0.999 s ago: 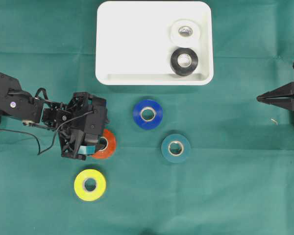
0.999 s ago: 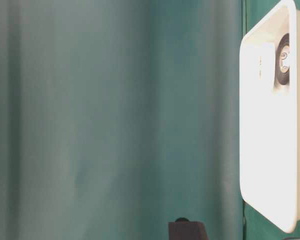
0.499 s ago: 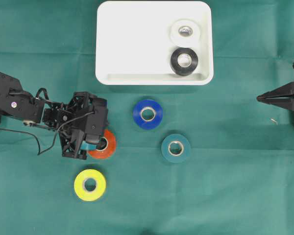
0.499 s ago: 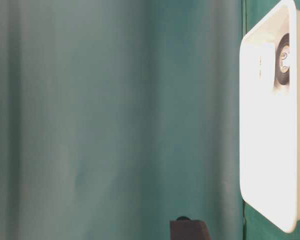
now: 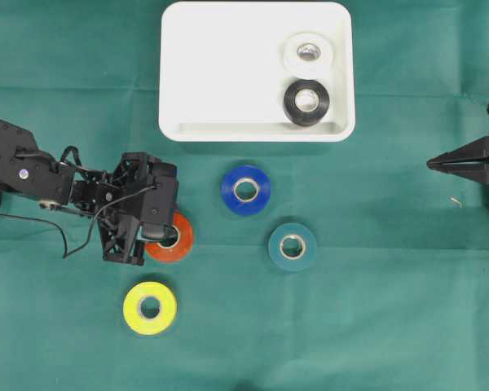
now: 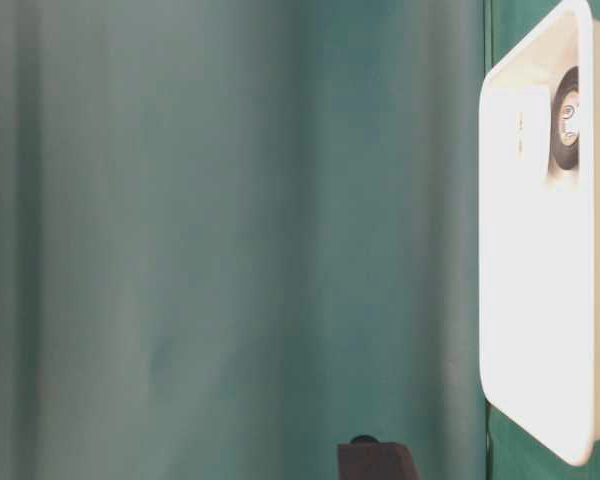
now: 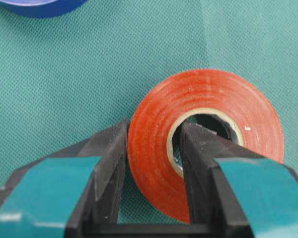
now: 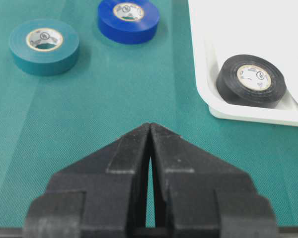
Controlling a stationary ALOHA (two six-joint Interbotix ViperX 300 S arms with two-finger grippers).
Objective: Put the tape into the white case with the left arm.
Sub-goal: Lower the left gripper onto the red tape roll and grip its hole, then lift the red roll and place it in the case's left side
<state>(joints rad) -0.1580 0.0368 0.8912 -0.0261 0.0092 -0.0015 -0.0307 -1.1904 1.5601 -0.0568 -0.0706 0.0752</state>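
An orange-red tape roll (image 5: pixel 179 239) lies flat on the green cloth, left of centre. My left gripper (image 5: pixel 165 236) is shut on its wall. In the left wrist view one teal-banded finger (image 7: pixel 111 148) presses the roll's (image 7: pixel 208 99) outer side and the other stands inside the core. The white case (image 5: pixel 220 73) sits at the top centre, up and to the right of this gripper. It holds a white roll (image 5: pixel 308 54) and a black roll (image 5: pixel 306 102). My right gripper (image 5: pixel 432 164) rests shut and empty at the right edge.
A blue roll (image 5: pixel 245 190) lies just below the case, a teal roll (image 5: pixel 292 246) right of the red one, and a yellow roll (image 5: pixel 150 307) below my left gripper. The table-level view shows only green cloth and the case (image 6: pixel 540 300) at its right.
The left jaws have closed from wide open onto the red roll's wall, one finger inside the core. The arm has barely shifted. The right arm is unmoved.
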